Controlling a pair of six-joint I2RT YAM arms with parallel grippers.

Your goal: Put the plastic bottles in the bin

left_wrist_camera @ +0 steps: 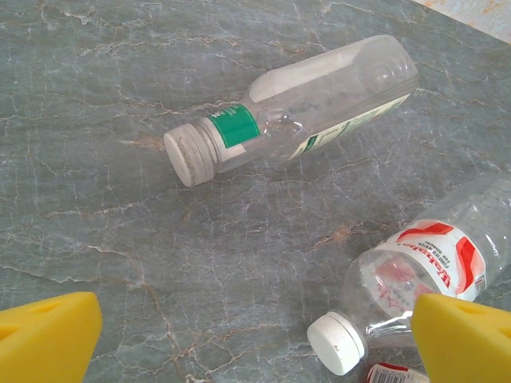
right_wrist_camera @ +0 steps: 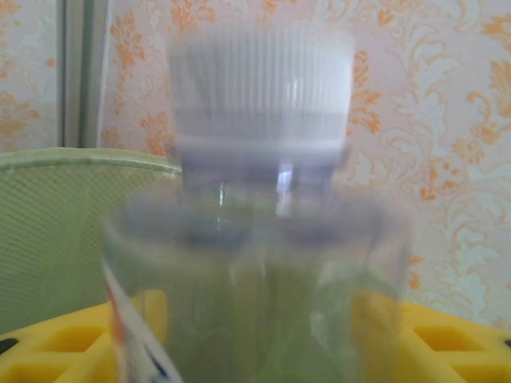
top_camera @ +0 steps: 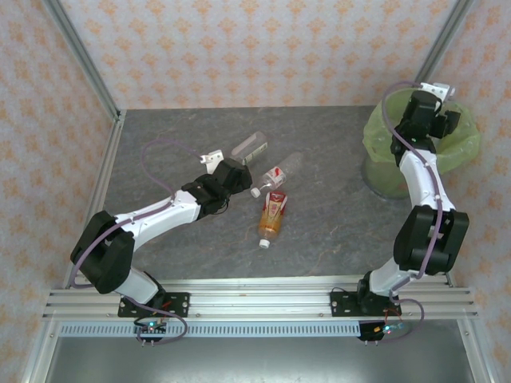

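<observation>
1. Right wrist: between the yellow fingers (right_wrist_camera: pixel 455 343) of my right gripper (right_wrist_camera: pixel 255 351), a blurred bottle (right_wrist_camera: pixel 255 239) stands upright with its white cap up. I cannot tell if it is gripped or loose. The bin (right_wrist_camera: pixel 80 163) shows its green rim behind, to the left.
2. Left wrist: my left gripper (left_wrist_camera: pixel 255 339) is spread wide over the table (left_wrist_camera: pixel 120 239). Ahead lie the green-label bottle (left_wrist_camera: pixel 295 108) and the red-label bottle (left_wrist_camera: pixel 423 271), roughly parallel, with their caps towards lower left.
3. Top external adds an amber bottle (top_camera: pixel 272 217) lying near them with its cap towards the arm bases. It also shows the right gripper above the bin.
</observation>
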